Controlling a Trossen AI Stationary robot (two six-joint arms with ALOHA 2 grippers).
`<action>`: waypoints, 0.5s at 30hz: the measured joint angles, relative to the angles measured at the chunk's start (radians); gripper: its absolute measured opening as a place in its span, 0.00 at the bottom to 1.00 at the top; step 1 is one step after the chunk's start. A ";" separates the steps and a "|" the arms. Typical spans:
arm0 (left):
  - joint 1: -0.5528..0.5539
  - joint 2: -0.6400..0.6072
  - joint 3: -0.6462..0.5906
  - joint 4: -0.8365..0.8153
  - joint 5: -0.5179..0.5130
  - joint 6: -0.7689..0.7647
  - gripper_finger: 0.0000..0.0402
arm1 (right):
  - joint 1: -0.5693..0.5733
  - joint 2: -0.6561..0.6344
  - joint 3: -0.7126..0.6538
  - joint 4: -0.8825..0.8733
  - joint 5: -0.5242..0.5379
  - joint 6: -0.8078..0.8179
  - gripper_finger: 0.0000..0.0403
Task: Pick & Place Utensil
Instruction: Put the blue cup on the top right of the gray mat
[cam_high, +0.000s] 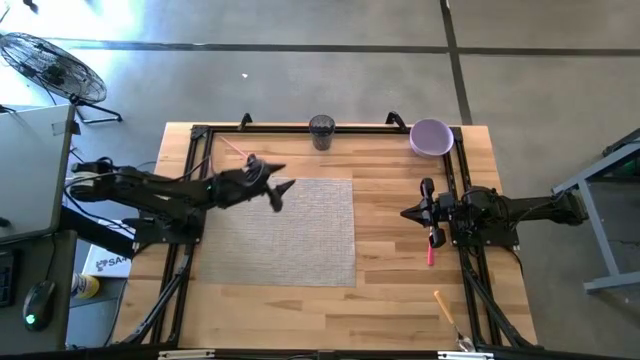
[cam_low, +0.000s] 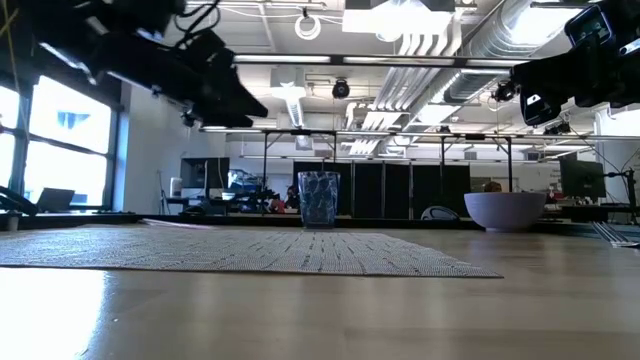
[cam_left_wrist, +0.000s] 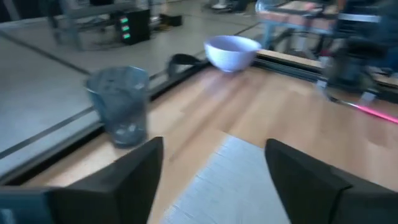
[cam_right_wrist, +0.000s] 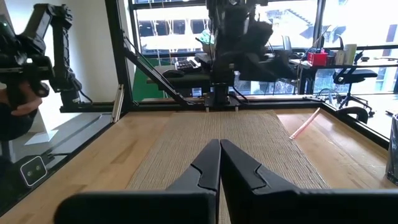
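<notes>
A pink utensil (cam_high: 237, 148) lies flat on the wood near the table's far left corner; the right wrist view shows the same pink utensil (cam_right_wrist: 305, 124). My left gripper (cam_high: 280, 188) hovers above the middle of the grey mat's far edge, open, with nothing between its fingers (cam_left_wrist: 124, 180). A clear glass cup (cam_high: 321, 131) stands at the far edge, and a purple bowl (cam_high: 431, 137) at the far right. My right gripper (cam_high: 408, 213) rests shut at the table's right side, its fingertips (cam_right_wrist: 219, 155) together.
A second pink-red utensil (cam_high: 431, 250) lies by the right arm's base, and an orange-handled one (cam_high: 445, 308) near the front right corner. A black frame rail (cam_high: 200, 135) runs around the table's edges. The mat's middle and the near wood are bare.
</notes>
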 joint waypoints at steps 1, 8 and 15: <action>0.027 0.019 0.035 -0.036 0.010 0.000 0.78 | 0.000 0.000 0.000 0.000 0.000 0.000 0.00; 0.146 0.165 0.273 -0.244 0.016 -0.001 0.96 | 0.000 0.000 0.000 0.000 0.000 0.000 0.01; 0.238 0.261 0.433 -0.400 0.028 -0.008 0.99 | 0.000 0.000 0.000 0.000 0.000 0.000 0.00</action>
